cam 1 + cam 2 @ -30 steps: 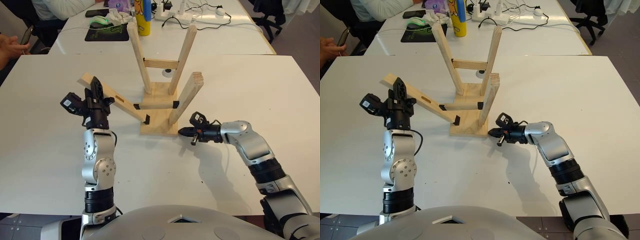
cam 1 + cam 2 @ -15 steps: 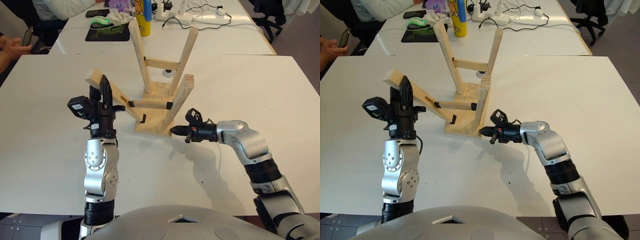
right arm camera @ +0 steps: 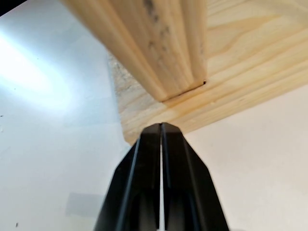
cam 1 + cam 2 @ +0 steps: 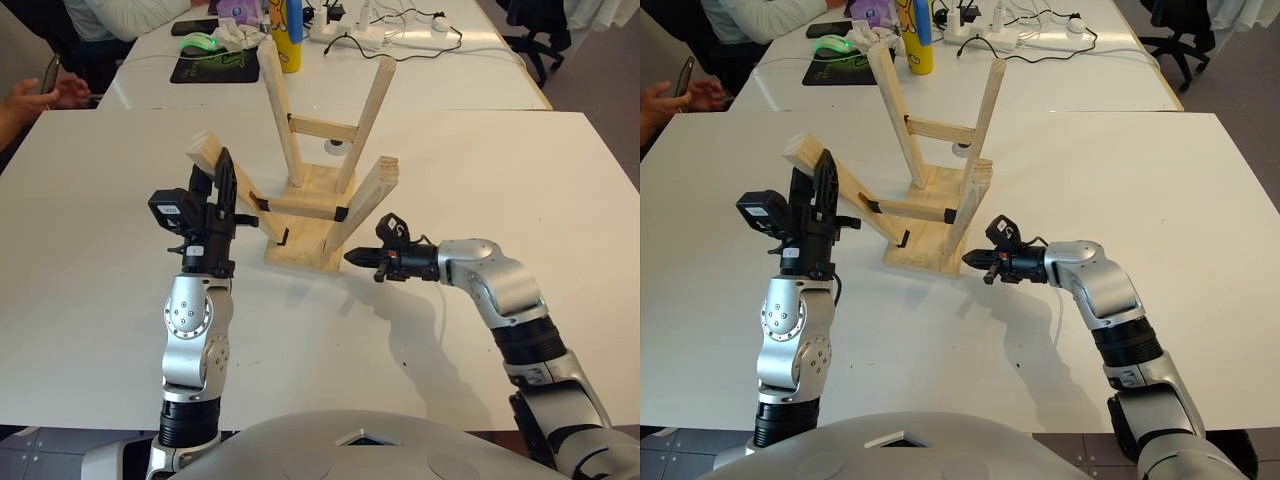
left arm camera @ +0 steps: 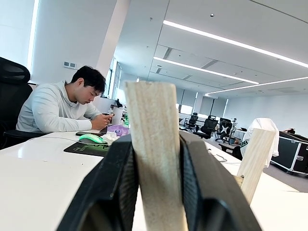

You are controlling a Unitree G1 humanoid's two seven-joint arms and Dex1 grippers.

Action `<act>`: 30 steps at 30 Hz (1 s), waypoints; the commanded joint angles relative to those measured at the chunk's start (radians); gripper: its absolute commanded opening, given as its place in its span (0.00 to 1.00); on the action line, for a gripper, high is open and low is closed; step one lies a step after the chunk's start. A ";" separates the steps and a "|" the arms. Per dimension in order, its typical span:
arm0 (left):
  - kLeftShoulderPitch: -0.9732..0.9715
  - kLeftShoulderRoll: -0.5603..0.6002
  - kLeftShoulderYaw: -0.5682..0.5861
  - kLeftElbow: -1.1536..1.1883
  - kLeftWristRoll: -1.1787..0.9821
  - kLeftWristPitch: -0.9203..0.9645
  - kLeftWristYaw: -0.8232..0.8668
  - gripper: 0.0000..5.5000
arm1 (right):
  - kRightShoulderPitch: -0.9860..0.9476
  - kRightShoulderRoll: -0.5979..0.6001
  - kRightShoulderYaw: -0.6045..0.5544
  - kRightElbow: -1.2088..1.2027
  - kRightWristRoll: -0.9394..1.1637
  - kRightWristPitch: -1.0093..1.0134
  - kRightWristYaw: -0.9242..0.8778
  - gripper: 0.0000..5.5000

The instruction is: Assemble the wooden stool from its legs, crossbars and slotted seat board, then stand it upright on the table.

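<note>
Left wrist view: left pincer [image 5: 156, 142] clamps the pale wooden stool leg [image 5: 150, 106]. Right wrist view: right pincer [image 3: 160, 132], closed and empty, at a corner of the pale wooden seat board [image 3: 250, 57].

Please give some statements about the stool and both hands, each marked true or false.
The left hand is shut on a slanted pale wooden stool leg. True.
The right hand is wide open. False: it is shut, tips at a corner of the pale wooden seat board.
The stool stands upright on its legs. False: the seat board is down on the white table, legs up.
A wooden crossbar joins the two far legs. True.
</note>
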 commanded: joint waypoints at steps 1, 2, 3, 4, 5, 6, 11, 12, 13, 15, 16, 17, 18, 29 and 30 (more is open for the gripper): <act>0.068 0.024 -0.003 0.107 0.051 0.047 -0.018 0.19 | -0.047 -0.025 -0.053 0.021 0.021 -0.023 0.008 0.00; 0.068 0.026 -0.003 0.115 0.054 0.044 -0.021 0.19 | -0.059 -0.027 -0.073 0.025 0.032 -0.026 0.011 0.00; 0.068 0.029 -0.004 0.120 0.056 0.040 -0.024 0.19 | -0.075 -0.030 -0.094 0.031 0.043 -0.030 0.014 0.00; 0.067 0.032 -0.007 0.124 0.060 0.038 -0.028 0.19 | -0.091 -0.034 -0.109 0.038 0.051 -0.033 0.015 0.00; 0.066 0.034 -0.011 0.125 0.064 0.036 -0.031 0.19 | -0.107 -0.037 -0.120 0.046 0.055 -0.036 0.016 0.00; 0.064 0.036 -0.014 0.126 0.068 0.035 -0.034 0.19 | -0.120 -0.040 -0.127 0.050 0.059 -0.041 0.020 0.00; 0.045 0.049 -0.024 0.125 0.083 0.042 -0.042 0.19 | -0.143 -0.051 -0.128 0.043 0.065 -0.050 0.030 0.00; 0.041 0.052 -0.023 0.126 0.083 0.045 -0.044 0.19 | -0.139 -0.050 -0.126 0.036 0.065 -0.050 0.027 0.00; 0.037 0.057 -0.023 0.126 0.086 0.048 -0.045 0.19 | -0.137 -0.048 -0.125 0.032 0.064 -0.050 0.022 0.00; 0.027 0.064 -0.025 0.124 0.087 0.059 -0.049 0.19 | -0.137 -0.037 -0.134 0.033 0.061 -0.056 0.002 0.00; 0.022 0.069 -0.028 0.120 0.086 0.068 -0.052 0.19 | -0.142 -0.031 -0.143 0.039 0.060 -0.062 -0.009 0.00; 0.017 0.075 -0.034 0.113 0.092 0.075 -0.054 0.19 | -0.149 -0.026 -0.154 0.048 0.062 -0.070 -0.019 0.00; 0.012 0.083 -0.039 0.105 0.096 0.084 -0.058 0.19 | -0.158 -0.023 -0.166 0.057 0.062 -0.075 -0.032 0.00; -0.044 0.174 -0.095 0.072 0.139 0.137 -0.103 0.19 | -0.216 0.040 -0.338 0.068 0.183 -0.114 -0.115 0.00; -0.048 0.177 -0.098 0.070 0.138 0.141 -0.103 0.19 | -0.214 0.040 -0.346 0.063 0.192 -0.116 -0.116 0.00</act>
